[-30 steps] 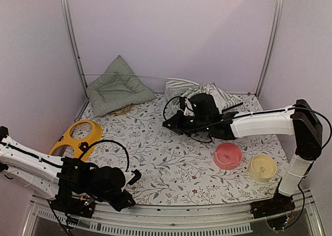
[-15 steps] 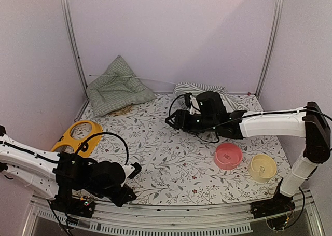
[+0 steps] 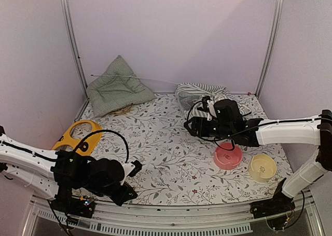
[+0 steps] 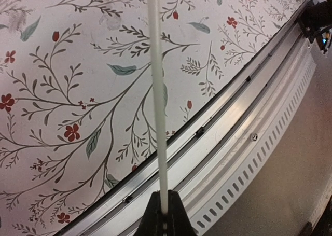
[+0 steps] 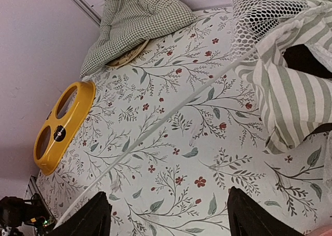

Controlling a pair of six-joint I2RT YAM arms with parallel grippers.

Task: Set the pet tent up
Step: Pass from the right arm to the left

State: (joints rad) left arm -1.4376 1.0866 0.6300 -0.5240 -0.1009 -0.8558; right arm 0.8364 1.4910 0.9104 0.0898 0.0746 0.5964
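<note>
The pet tent [image 3: 199, 93] lies collapsed at the back right, green-and-white striped fabric with white mesh [image 5: 290, 85]. One thin white pole [image 5: 155, 124] runs from it across the floral cloth toward the near left. My left gripper [image 3: 134, 169] is low at the front edge, shut on that pole's end [image 4: 158, 91]; in the left wrist view the left gripper [image 4: 164, 194] pinches it between its tips. My right gripper [image 3: 194, 126] hovers just in front of the tent, and in the right wrist view the right gripper [image 5: 171, 215] stands open and holds nothing. Another thin pole [image 3: 135, 78] sticks out leftward over the cushion.
A green checked cushion [image 3: 116, 85] leans in the back left corner. A yellow two-hole bowl holder [image 3: 78, 135] lies at the left. A pink bowl [image 3: 228, 155] and a pale yellow bowl [image 3: 262, 167] sit at the right. A metal rail [image 4: 244, 137] edges the table front.
My right gripper opened, let go of the tent fabric and drew back to the right. The tent bundle shifted right toward the back wall. The left arm barely moved.
</note>
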